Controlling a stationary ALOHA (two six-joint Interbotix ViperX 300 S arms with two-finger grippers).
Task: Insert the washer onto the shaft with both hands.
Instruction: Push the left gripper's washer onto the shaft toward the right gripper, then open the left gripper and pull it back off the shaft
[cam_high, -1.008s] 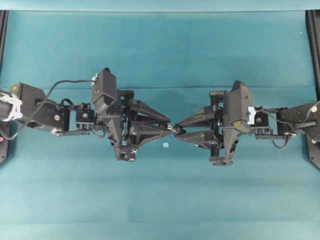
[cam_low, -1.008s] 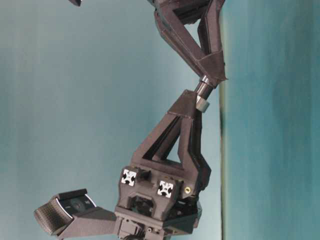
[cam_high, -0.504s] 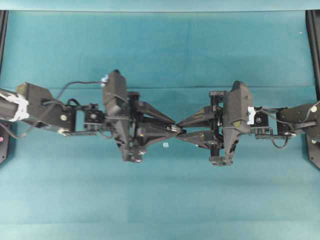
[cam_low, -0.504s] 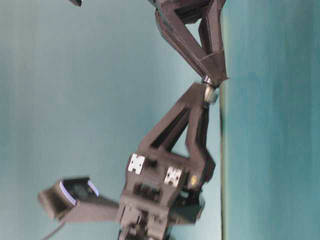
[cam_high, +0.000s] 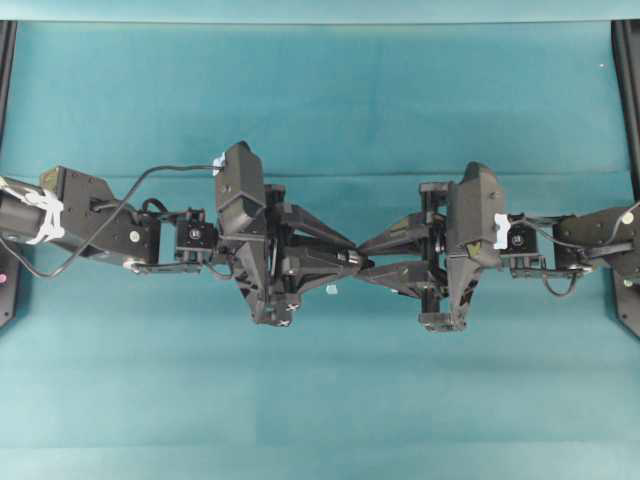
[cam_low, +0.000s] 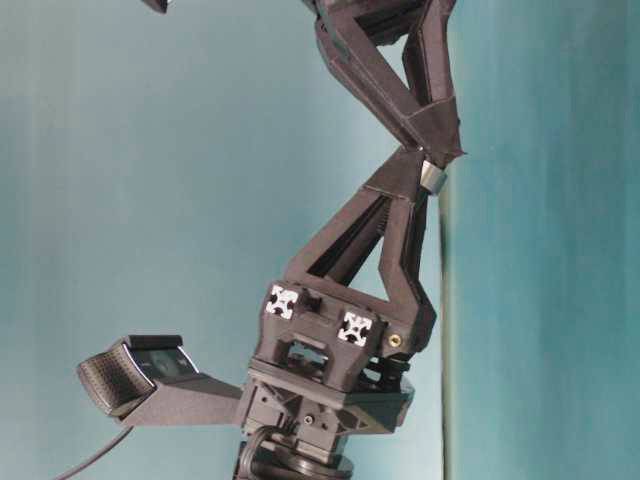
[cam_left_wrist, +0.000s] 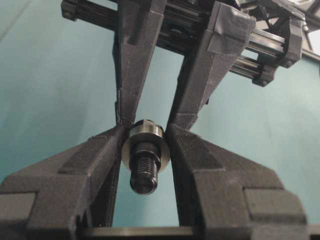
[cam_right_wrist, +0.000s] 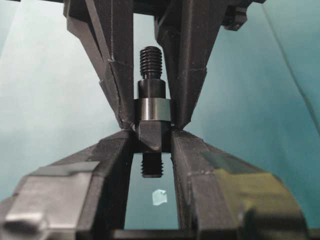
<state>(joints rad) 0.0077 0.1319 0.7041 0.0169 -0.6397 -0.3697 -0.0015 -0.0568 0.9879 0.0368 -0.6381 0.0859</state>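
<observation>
The left gripper (cam_left_wrist: 145, 145) is clamped on the washer (cam_left_wrist: 146, 145), already threaded over the shaft (cam_right_wrist: 151, 117). The right gripper (cam_right_wrist: 152, 142) is clamped on the shaft's thick middle. Both parts are judged rigid, light and slippery; edge grips are advised. A pale square bit (cam_high: 330, 290) lies on the mat below.

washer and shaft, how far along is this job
Done: the washer is already over the threaded tip of the shaft and sits around its thicker part. In hand: the left gripper is shut on the washer, the right gripper is shut on the shaft, tips meeting above the table. Left: probably only letting go; whether the washer is fully seated is unclear.
</observation>
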